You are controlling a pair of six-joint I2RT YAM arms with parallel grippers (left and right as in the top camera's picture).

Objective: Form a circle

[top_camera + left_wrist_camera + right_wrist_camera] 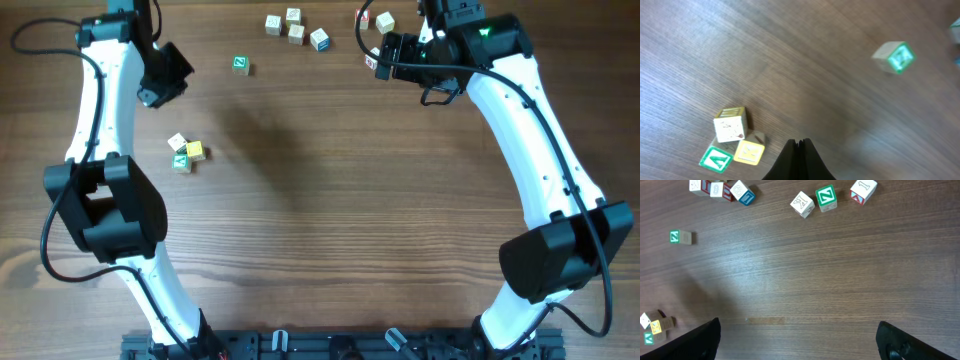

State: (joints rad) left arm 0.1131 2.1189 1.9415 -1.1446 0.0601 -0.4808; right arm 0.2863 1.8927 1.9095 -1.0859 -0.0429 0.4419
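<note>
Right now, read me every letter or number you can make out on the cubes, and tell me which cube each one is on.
"A": green-faced cube in the trio.
"1": red-edged cube.
"Z" or "N", depending on how it is turned: green cube near it.
Other cubes: marks too small or blurred to read.

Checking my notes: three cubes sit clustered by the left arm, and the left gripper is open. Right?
Not quite: the left gripper is shut, jaws pressed together, as the left wrist view shows. The three cubes are indeed clustered by the left arm.
</note>
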